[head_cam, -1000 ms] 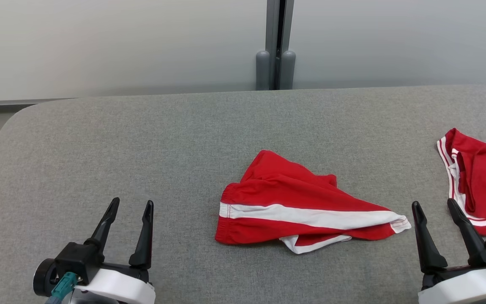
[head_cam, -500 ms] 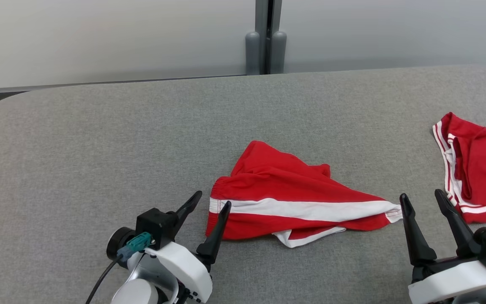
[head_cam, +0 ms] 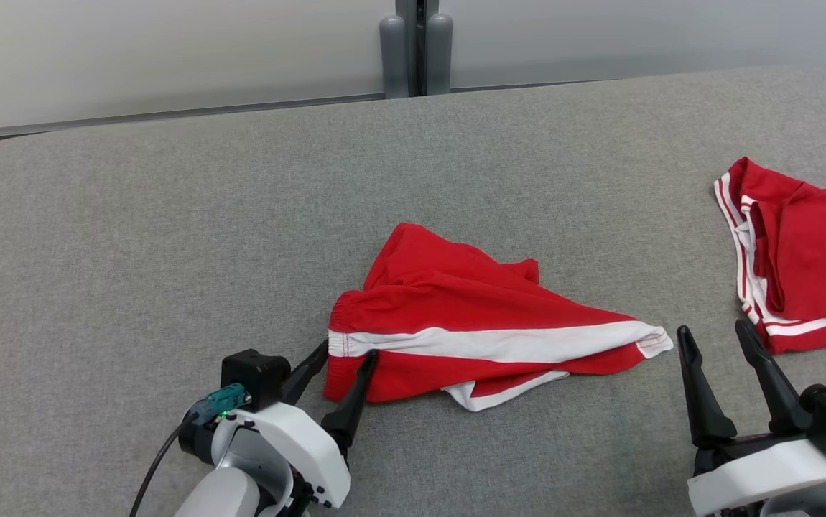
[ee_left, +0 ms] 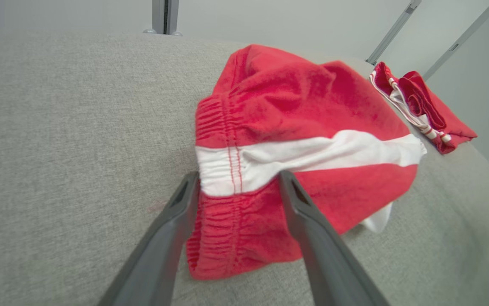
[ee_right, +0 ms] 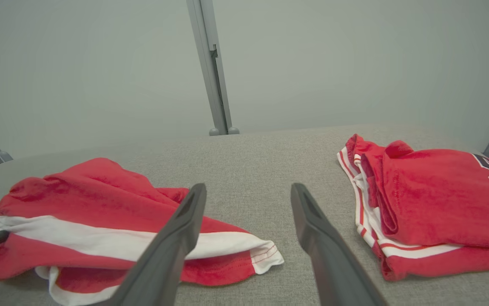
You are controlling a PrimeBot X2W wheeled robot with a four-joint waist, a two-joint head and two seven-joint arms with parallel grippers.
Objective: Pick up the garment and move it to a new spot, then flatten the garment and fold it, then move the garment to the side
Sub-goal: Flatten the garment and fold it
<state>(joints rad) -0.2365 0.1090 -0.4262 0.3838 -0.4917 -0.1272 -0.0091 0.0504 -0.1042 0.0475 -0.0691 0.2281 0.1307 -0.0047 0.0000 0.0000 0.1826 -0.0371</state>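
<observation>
Garments, two: crumpled red shorts (head_cam: 485, 316), folded jersey (head_cam: 815, 251); left end effector (head_cam: 347, 350) and right end effector (head_cam: 712, 327), both released.

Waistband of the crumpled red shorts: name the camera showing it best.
Left wrist view: the waistband is close up, gathered elastic and stitching clear, between the open left tool's fingers. The head view shows it small, at the left end of the red shorts. The right wrist view shows it distant, far left.

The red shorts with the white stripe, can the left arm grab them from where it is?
Probably yes. The left fingers stand open on either side of the waistband end of the red shorts, with nothing in between, so closing them should pinch the cloth.
</observation>
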